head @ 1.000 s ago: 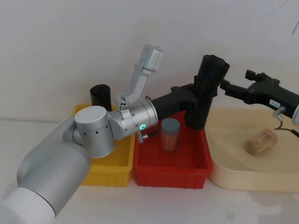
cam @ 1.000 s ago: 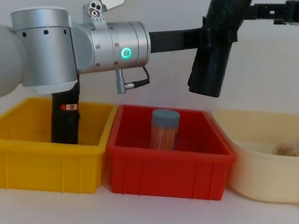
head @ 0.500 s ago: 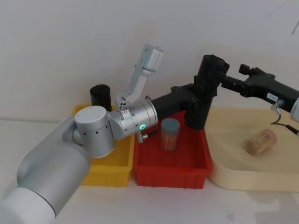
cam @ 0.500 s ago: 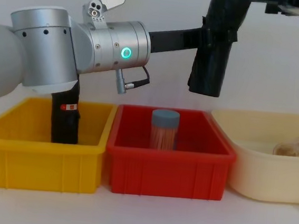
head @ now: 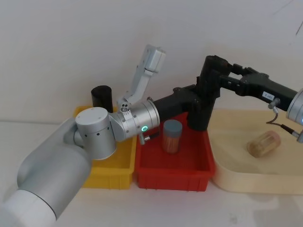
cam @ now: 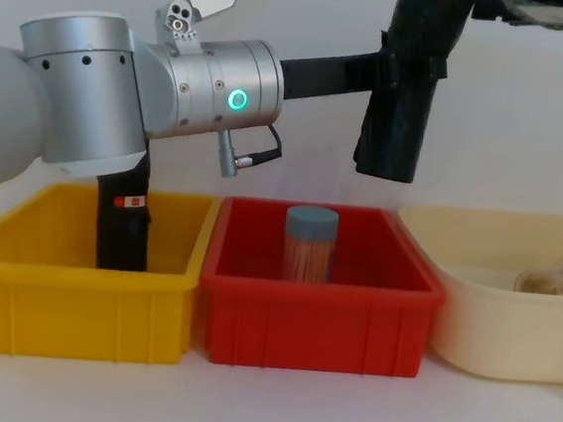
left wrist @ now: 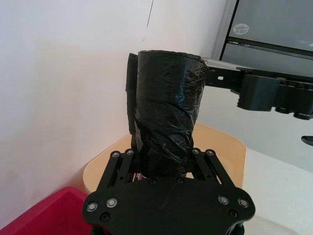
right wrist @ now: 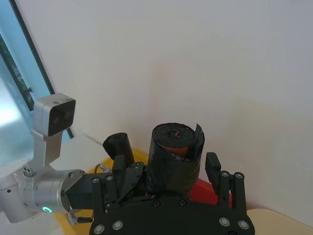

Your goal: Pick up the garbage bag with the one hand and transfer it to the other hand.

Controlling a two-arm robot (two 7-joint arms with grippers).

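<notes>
Left claw (head: 201,101), on the arm with the green lit ring (cam: 237,100): reaches forward and to the right from the silver wrist. Its fingers (left wrist: 122,161) are clamped on the garbage bag (head: 208,92) at roughly mid-height. In the left wrist view both fingers press against the roll's sides.

Garbage bag: held in the air, close to upright with a slight lean. It sits above the far right corner of the red bin (head: 189,176). In the chest view its lower end hangs well above the bin's rim and touches nothing below.

Right claw (head: 218,75): comes in from the right at the level of the bag's upper part. Its fingers are apart, one on each side of the roll near the top. In the right wrist view there is a narrow gap between one finger (right wrist: 212,166) and the plastic. Whether the other finger touches the bag, I cannot tell.

Other items on the white surface (head: 165,208):
- Red bin holds an upright jar with a grey-blue lid (cam: 309,244).
- Yellow bin (cam: 73,301), just to the left of the red bin, holds a second black roll with a small red-and-white label (cam: 123,221), standing upright.
- Cream tray (head: 246,177), to the right of the red bin, holds a jar lying on its side (head: 263,144).
</notes>
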